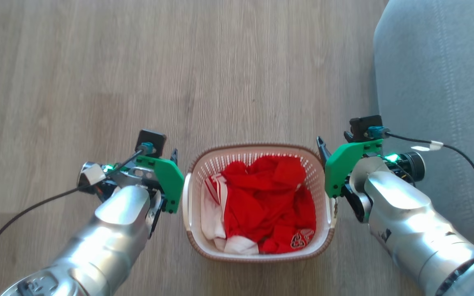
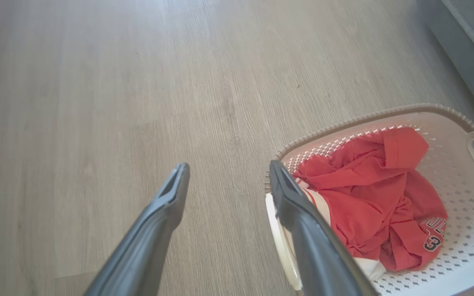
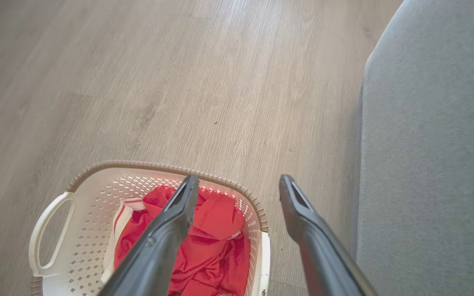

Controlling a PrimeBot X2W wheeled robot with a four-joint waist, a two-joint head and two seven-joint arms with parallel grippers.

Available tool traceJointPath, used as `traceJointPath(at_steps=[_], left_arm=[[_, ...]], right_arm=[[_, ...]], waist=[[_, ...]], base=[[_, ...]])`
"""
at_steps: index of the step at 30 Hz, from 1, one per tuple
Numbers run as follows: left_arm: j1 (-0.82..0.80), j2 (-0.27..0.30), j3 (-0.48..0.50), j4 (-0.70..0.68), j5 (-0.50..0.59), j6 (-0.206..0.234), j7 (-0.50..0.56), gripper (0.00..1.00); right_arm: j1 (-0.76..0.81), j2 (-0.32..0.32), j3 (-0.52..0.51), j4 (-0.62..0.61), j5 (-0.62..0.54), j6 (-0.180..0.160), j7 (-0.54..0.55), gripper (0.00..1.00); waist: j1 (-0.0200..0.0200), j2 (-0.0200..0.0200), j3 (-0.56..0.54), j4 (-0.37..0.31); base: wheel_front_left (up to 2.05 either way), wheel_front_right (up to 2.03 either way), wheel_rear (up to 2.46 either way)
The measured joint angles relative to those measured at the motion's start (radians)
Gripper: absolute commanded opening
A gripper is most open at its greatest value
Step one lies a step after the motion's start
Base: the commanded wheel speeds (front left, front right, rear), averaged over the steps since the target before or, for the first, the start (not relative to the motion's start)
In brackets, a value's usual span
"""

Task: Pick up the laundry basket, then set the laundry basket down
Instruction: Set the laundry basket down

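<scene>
2 grippers are out, 1 on each side of the laundry basket (image 1: 257, 145), which sits on the wood floor (image 1: 97, 82). From the head, the left gripper (image 1: 171, 160) is just beside its left handle (image 1: 185, 205) and the right gripper (image 1: 326, 153) just beside its right side, near a grey couch (image 1: 438, 82). Red and white clothes (image 1: 261, 197) lie inside. From the left wrist, the fingers (image 2: 167, 213) are spread wide, holding nothing: 1 over the floor, 1 over the handle. From the right wrist, the fingers are spread and empty too: 1 over the clothes, 1 over the floor by the couch.
</scene>
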Motion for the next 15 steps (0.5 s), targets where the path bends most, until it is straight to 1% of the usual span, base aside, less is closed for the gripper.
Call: traceJointPath(at_steps=[2,4,6,9,12,15], left_arm=[[0.0,0.005,0.026,-0.014,0.0,0.033,-0.012,1.0],[0.0,0.034,0.085,-0.111,0.026,0.082,-0.012,1.0],[0.002,0.07,0.161,-0.242,0.092,0.134,-0.012,1.0],[0.054,0.122,0.306,-0.455,0.218,0.189,-0.014,1.0],[0.179,0.152,0.441,-0.639,0.348,0.211,-0.015,1.0],[0.308,0.156,0.561,-0.803,0.469,0.203,-0.015,1.0]], right_arm=[[0.008,0.0,-0.026,-0.011,0.0,0.0,-0.021,1.0],[0.015,-0.004,-0.077,-0.057,-0.005,0.0,-0.028,1.0],[0.021,-0.02,-0.168,-0.152,-0.042,0.0,-0.028,1.0],[0.054,-0.049,-0.337,-0.318,-0.154,0.0,-0.03,1.0],[0.168,-0.047,-0.491,-0.472,-0.272,0.0,-0.03,1.0],[0.303,-0.026,-0.602,-0.597,-0.366,0.0,-0.03,1.0]], waist=[[0.0,0.0,-0.03,0.0],[0.0,0.0,-0.058,0.001],[0.0,0.0,-0.082,0.001],[0.0,0.0,-0.114,0.003],[0.0,0.0,-0.142,0.004],[0.0,0.0,-0.167,0.006]], base=[[0.0,0.0,0.0],[0.0,0.0,0.0],[0.0,0.0,0.0],[0.0,0.0,0.0],[0.0,0.0,0.0],[0.0,0.0,0.0]])
